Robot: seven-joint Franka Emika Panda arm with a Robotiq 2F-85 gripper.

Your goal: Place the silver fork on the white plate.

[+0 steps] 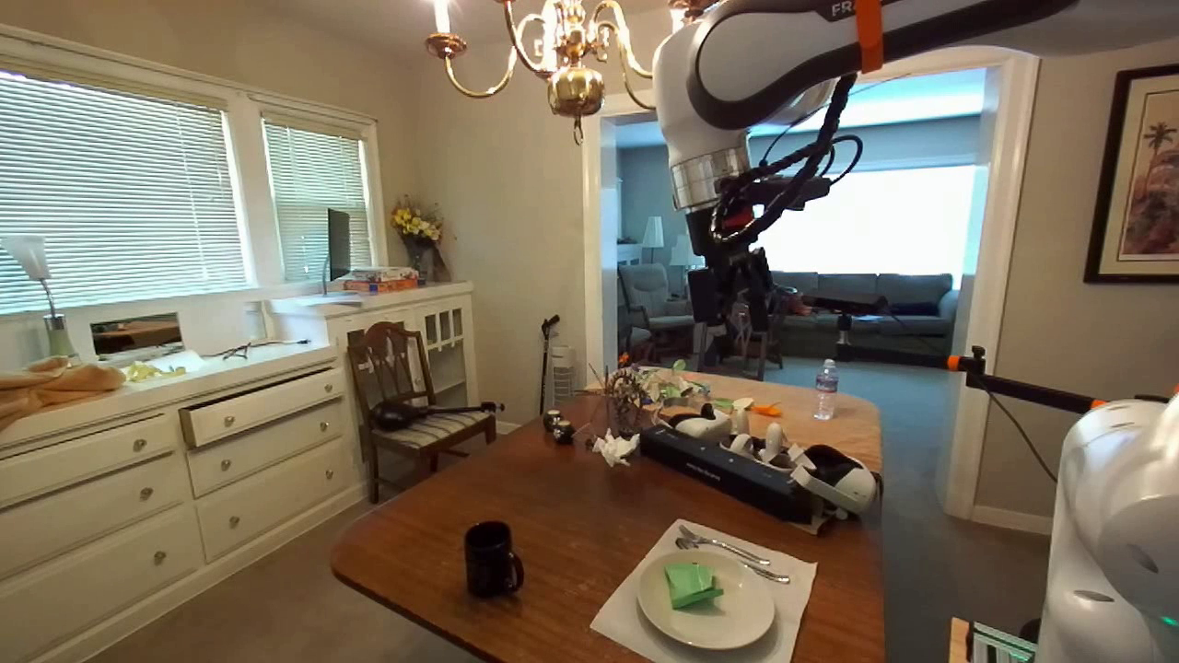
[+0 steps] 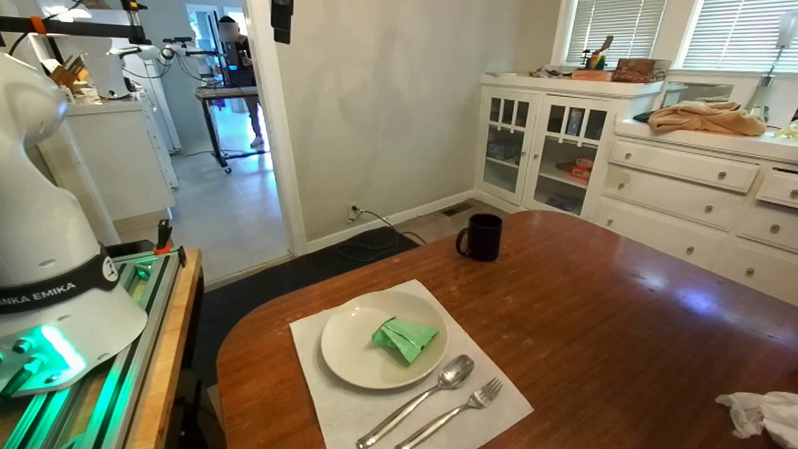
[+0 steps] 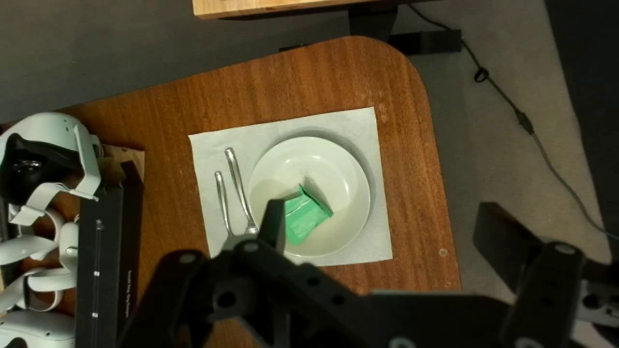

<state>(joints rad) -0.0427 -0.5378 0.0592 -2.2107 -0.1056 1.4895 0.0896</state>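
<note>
The silver fork [image 2: 469, 404] lies on the pale placemat beside a spoon, on the spoon's far side from the plate. It shows thinly in an exterior view [image 1: 729, 547] and in the wrist view [image 3: 222, 199], where its head end is hidden behind my gripper. The white plate [image 2: 349, 349] sits on the placemat with a folded green square on it; it also shows in an exterior view [image 1: 728, 630] and the wrist view [image 3: 341, 181]. My gripper [image 1: 732, 322] is open and empty, high above the table; its spread fingers show in the wrist view [image 3: 382, 222].
The spoon [image 2: 414, 399] lies between fork and plate. A black mug [image 1: 491, 559] stands on the table. A long black box [image 1: 718, 470] and a white headset [image 1: 838, 479] lie farther along, with crumpled paper [image 1: 615, 448] and a water bottle [image 1: 825, 390]. A chandelier [image 1: 576, 90] hangs near the arm.
</note>
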